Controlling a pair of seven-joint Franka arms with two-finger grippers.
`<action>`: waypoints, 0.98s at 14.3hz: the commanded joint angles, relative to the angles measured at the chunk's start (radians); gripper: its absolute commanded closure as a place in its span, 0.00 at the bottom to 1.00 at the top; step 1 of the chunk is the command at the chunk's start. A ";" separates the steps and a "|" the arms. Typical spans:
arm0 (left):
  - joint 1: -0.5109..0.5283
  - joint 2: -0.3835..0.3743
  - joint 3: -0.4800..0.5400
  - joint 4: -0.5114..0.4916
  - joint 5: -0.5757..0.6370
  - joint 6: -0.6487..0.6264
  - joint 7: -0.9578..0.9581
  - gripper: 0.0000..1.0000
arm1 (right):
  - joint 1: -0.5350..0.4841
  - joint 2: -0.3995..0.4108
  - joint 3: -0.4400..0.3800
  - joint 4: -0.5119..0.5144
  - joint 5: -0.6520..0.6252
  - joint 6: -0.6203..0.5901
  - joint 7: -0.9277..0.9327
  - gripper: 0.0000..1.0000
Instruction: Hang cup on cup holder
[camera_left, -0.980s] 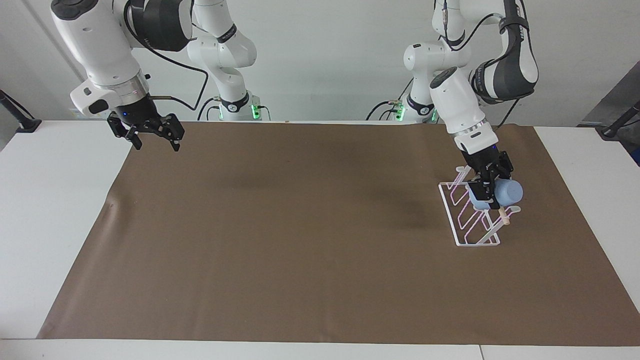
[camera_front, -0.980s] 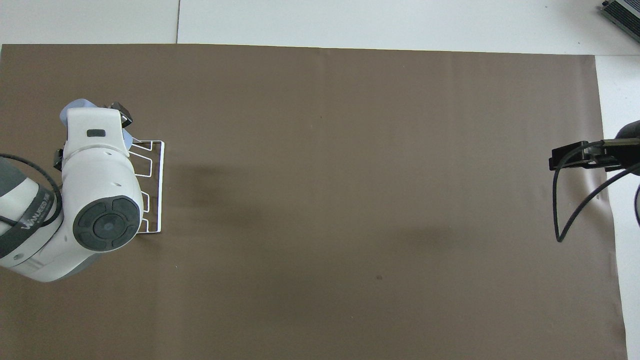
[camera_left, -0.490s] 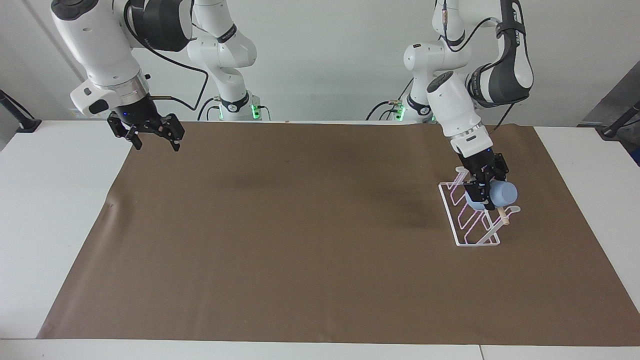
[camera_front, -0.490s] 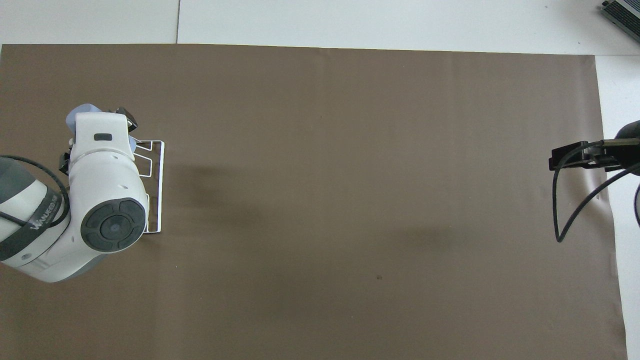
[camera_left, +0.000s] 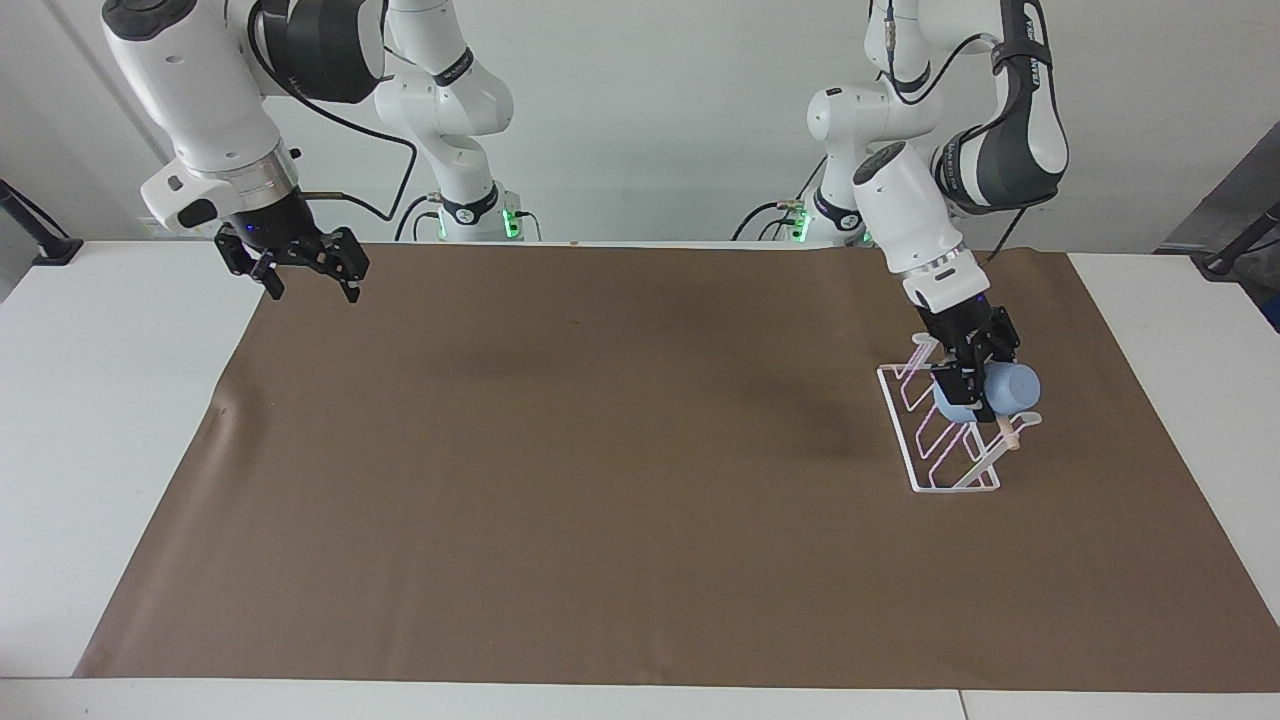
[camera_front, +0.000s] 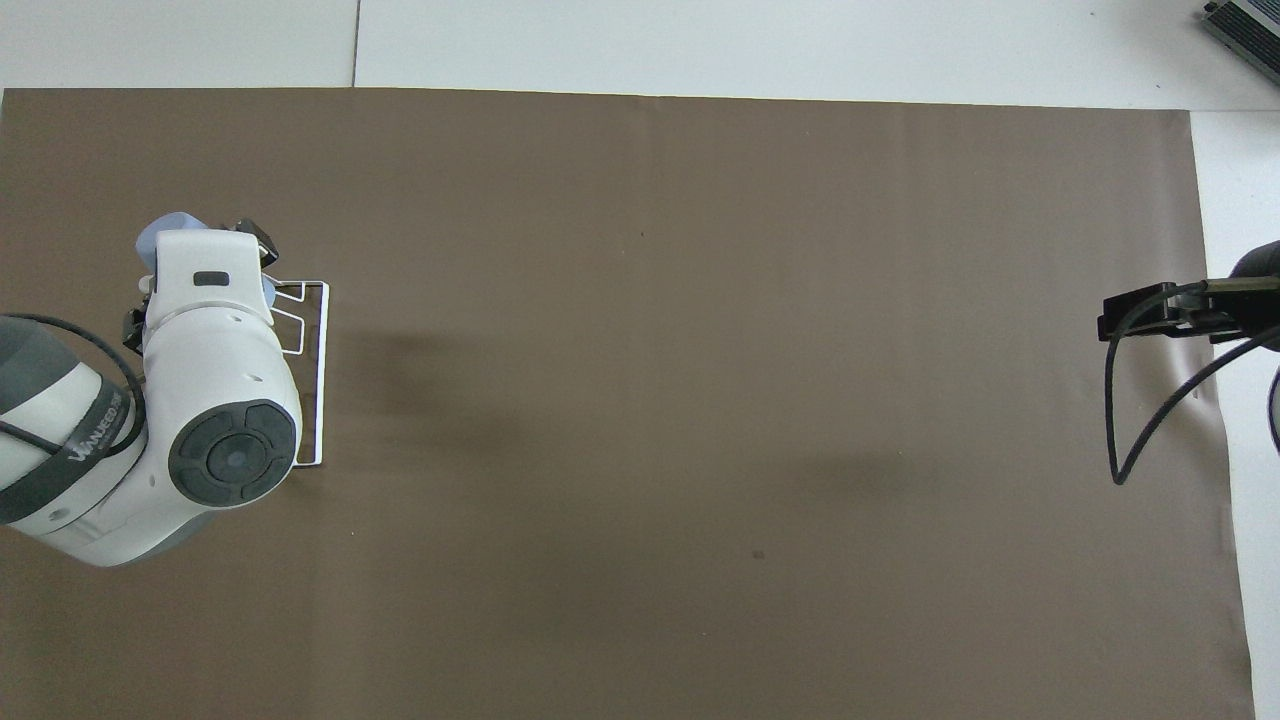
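Over the white wire cup holder (camera_left: 938, 440) at the left arm's end of the brown-covered counter (camera_left: 600, 480), the left gripper (camera_left: 972, 385) clamps its fingers on the small light blue plastic cup (camera_left: 1005, 390), tipped sideways. To seat it well, the cup's mouth should slide fully down a slanted prong before the fingers let go. The right gripper (camera_left: 305, 270) waits, fingers spread, over the counter's other end.

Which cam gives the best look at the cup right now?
The facing view. There the cup shows on its side in the left gripper, over the cup holder. In the overhead view the left arm covers nearly all of it; only a light blue sliver shows. The right gripper waits.
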 joint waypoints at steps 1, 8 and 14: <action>0.004 0.028 0.003 0.022 0.025 -0.003 -0.025 1.00 | -0.003 -0.023 0.001 -0.030 -0.003 0.014 -0.006 0.00; 0.038 0.022 0.004 -0.033 0.061 0.083 -0.026 1.00 | -0.003 -0.023 0.001 -0.028 -0.003 0.014 -0.006 0.00; 0.029 0.012 0.004 -0.071 0.062 0.096 -0.046 1.00 | -0.003 -0.023 0.001 -0.030 -0.003 0.014 -0.006 0.00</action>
